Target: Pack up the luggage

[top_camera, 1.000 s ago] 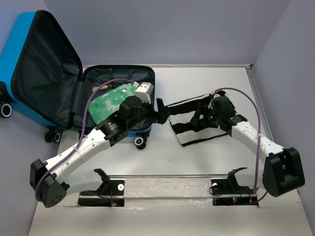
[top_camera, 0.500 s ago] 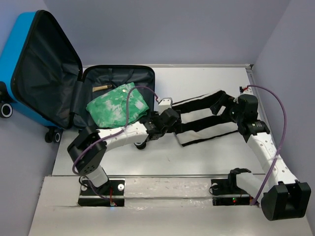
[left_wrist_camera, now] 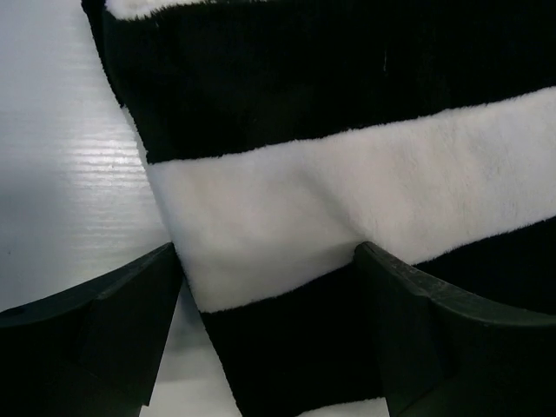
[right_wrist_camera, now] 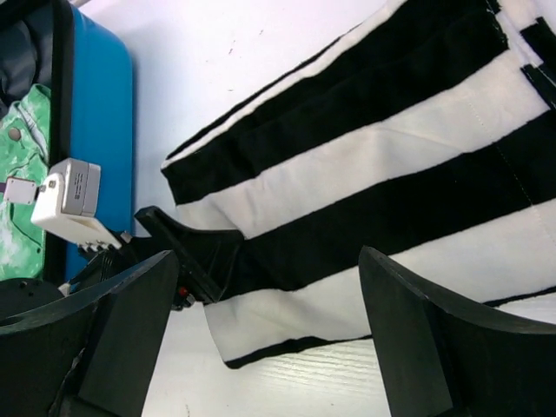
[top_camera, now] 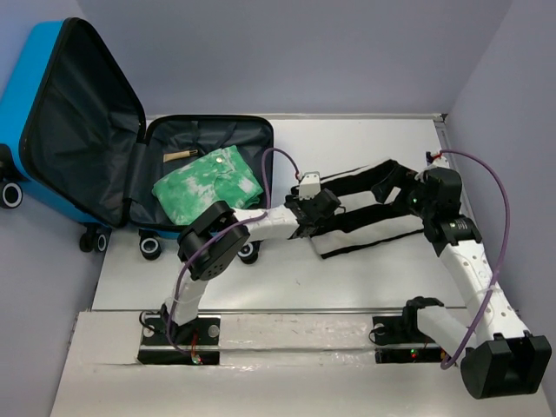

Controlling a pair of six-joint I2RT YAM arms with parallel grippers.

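Left wrist view: left gripper (left_wrist_camera: 265, 254) spread wide astride the striped cloth (left_wrist_camera: 347, 200) edge; it may pinch one layer only, so the cloth unfolds. Right gripper (right_wrist_camera: 269, 259) likewise unclenched, above the cloth. Luggage (top_camera: 35, 78) stands open far left, green garment (top_camera: 208, 184) inside.

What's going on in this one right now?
The suitcase lies open on the left with a green garment already inside. A black-and-white striped cloth lies beside it. The left gripper is at the cloth's edge nearest the suitcase, jaws open around it, not gripping. The right gripper hovers open over the other end.
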